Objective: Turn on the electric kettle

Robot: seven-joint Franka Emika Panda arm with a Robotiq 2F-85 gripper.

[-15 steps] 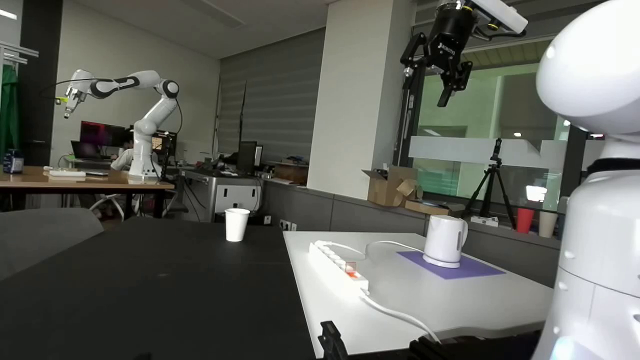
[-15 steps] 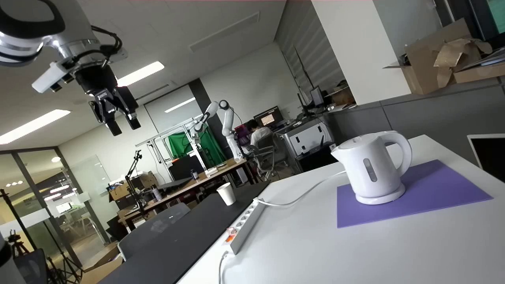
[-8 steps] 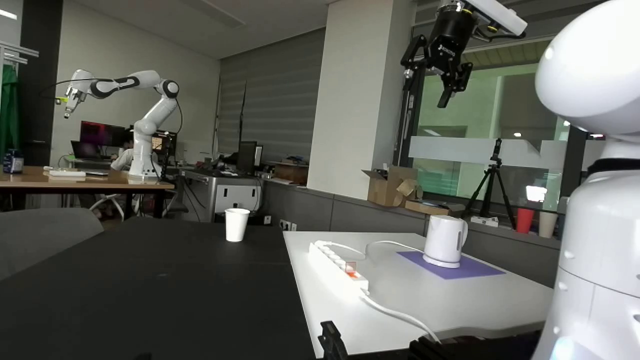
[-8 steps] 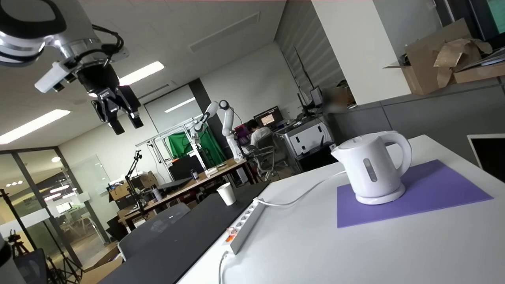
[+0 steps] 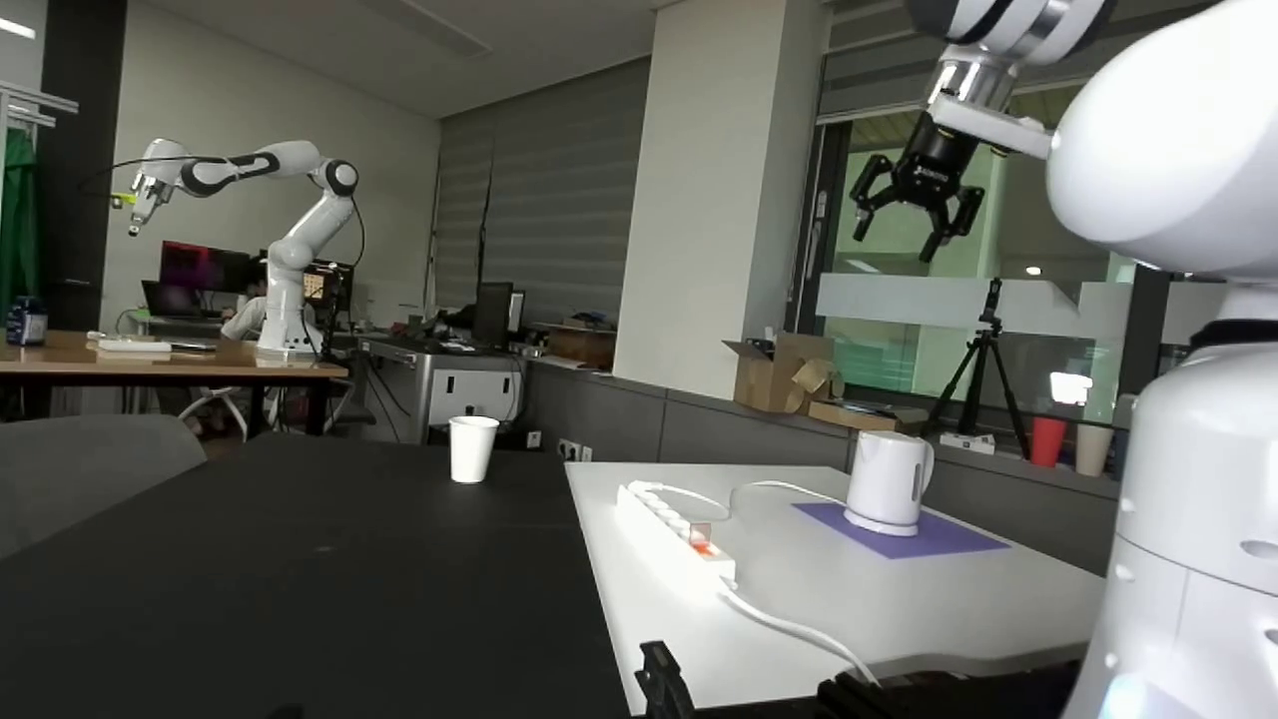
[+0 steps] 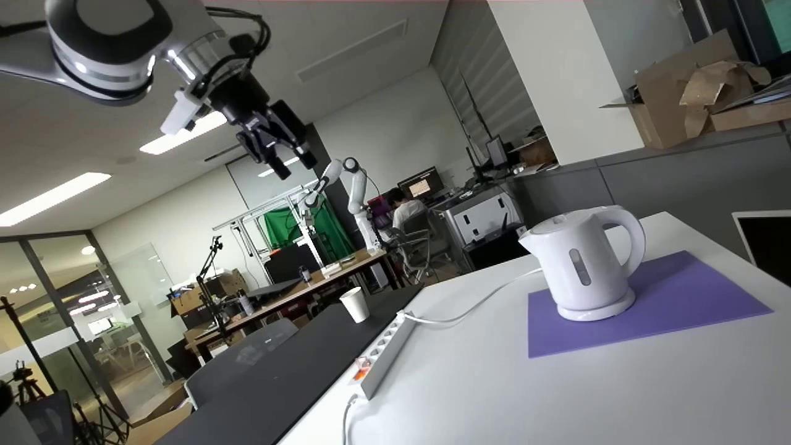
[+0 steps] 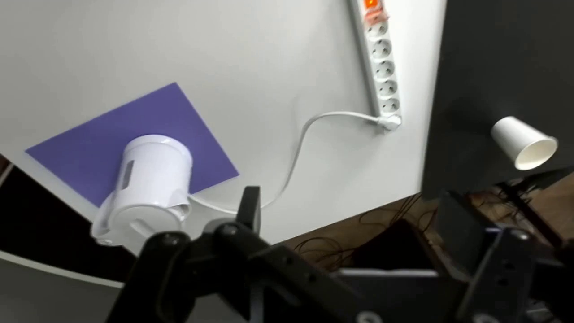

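Note:
The white electric kettle (image 5: 883, 479) stands upright on a purple mat on the white table. It also shows in an exterior view (image 6: 578, 266), spout to the left and handle to the right, and at the left of the wrist view (image 7: 154, 172). Its white cord (image 7: 305, 130) runs to a plug in the white power strip (image 7: 384, 69). My black gripper (image 5: 894, 243) hangs in the air, high above the table and apart from the kettle. It also shows in an exterior view (image 6: 296, 165). In the wrist view the gripper (image 7: 351, 202) is open, with nothing between its fingers. The kettle's switch cannot be made out.
The power strip's orange switch (image 7: 371, 4) glows near the white table's edge. A white paper cup (image 5: 471, 449) stands on the adjoining black table (image 5: 329, 599). The purple mat (image 6: 692, 303) lies under the kettle. Cardboard boxes (image 5: 769, 377) stand on the ledge behind.
My gripper barely moves at first, then shifts right and down in an exterior view, and right and slightly up in an exterior view. It stays open. The kettle, cup and power strip stay put.

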